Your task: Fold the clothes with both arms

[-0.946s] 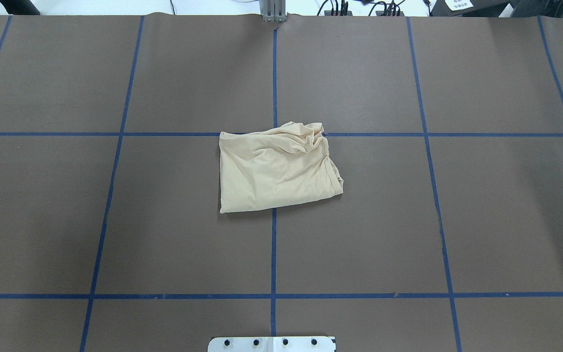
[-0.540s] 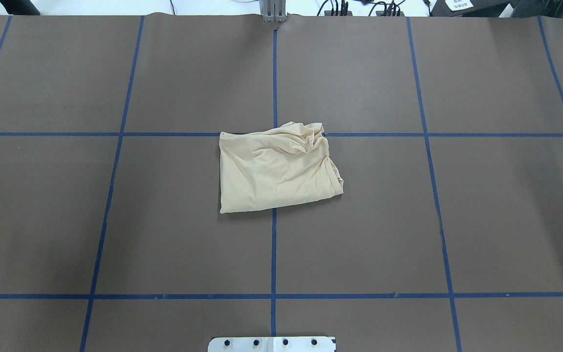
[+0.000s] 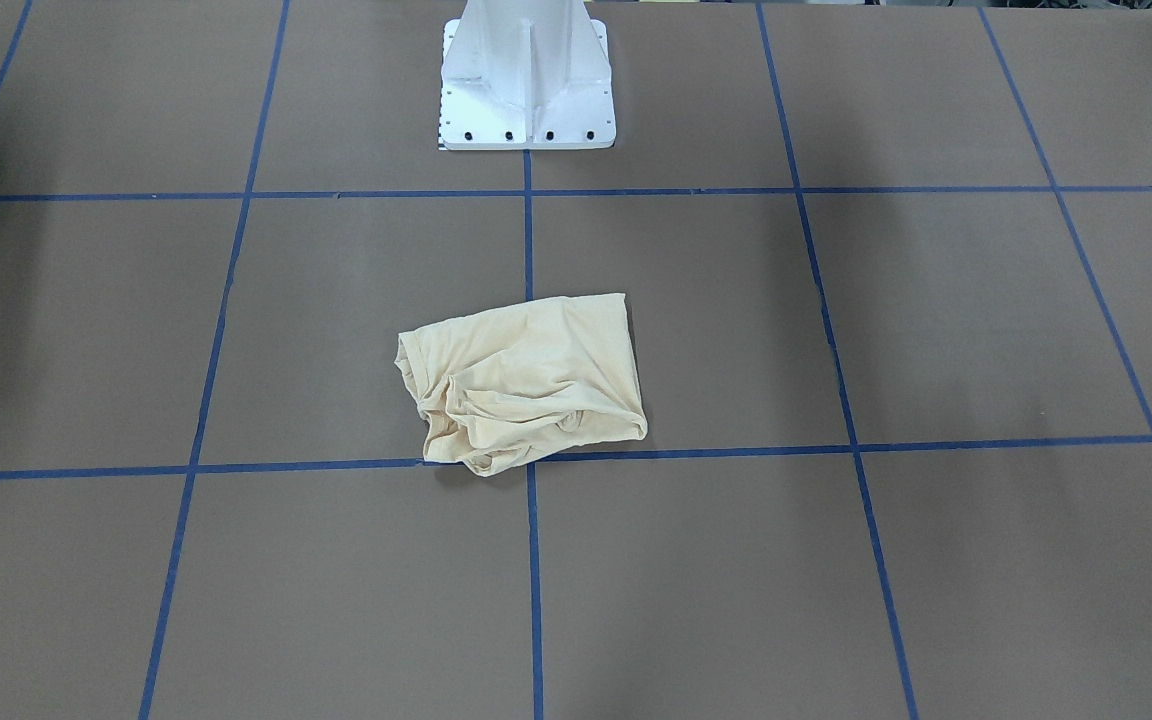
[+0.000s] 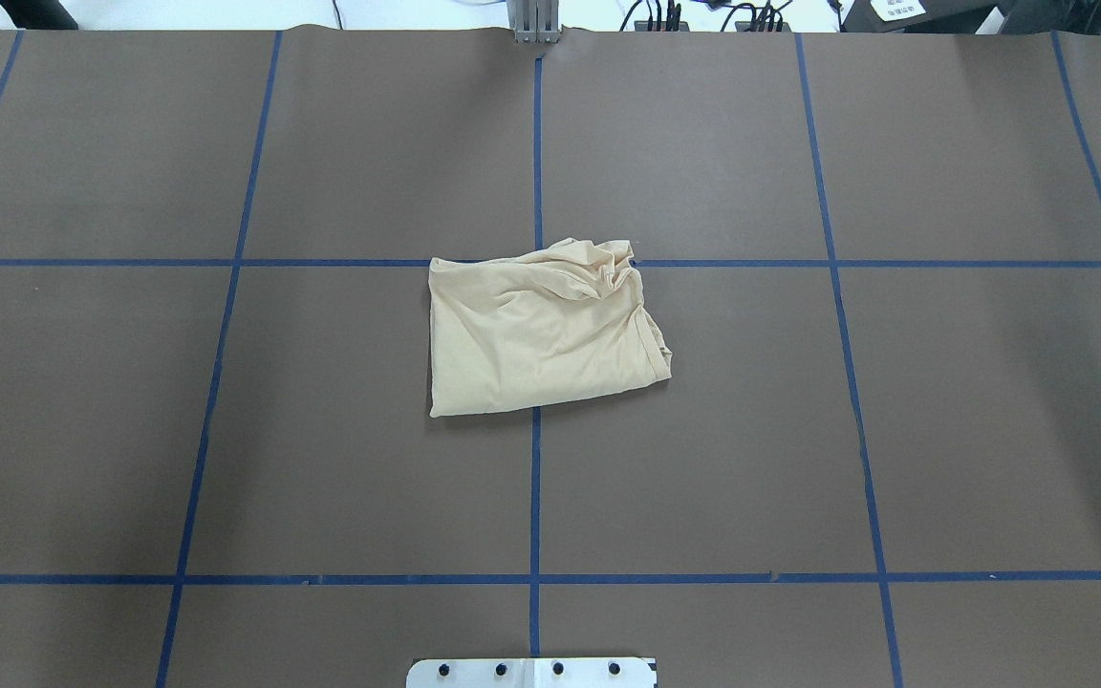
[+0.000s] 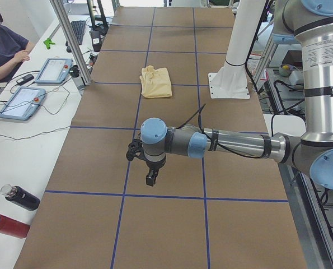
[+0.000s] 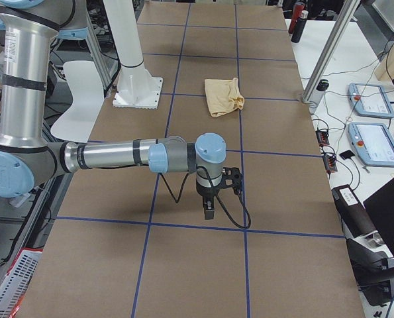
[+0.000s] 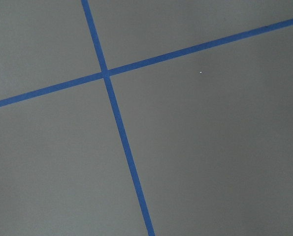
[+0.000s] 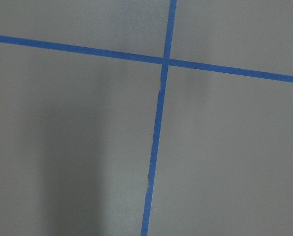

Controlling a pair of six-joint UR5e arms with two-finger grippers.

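Cream-yellow T-shirt (image 4: 541, 330): folded to rough rectangle, lying flat at centre of brown bench (image 4: 799, 459), over crossing of blue tape lines (image 4: 534, 497). Bunched creases at its 1 o'clock corner in overhead view. White pedestal (image 4: 531, 673) at 6 o'clock from T-shirt. Left hand (image 5: 150, 178): pointing down over bench, well apart from T-shirt; spread or pressed together, cannot tell. Right hand (image 6: 208, 211): same pose toward opposite bench end; state likewise cannot tell.

Robotics lab, brown-covered table (image 4: 369, 478) gridded with blue tape (image 4: 535, 497), white robot pedestal (image 3: 526, 70), teach pendants (image 5: 53, 70) on side bench (image 5: 15, 168)
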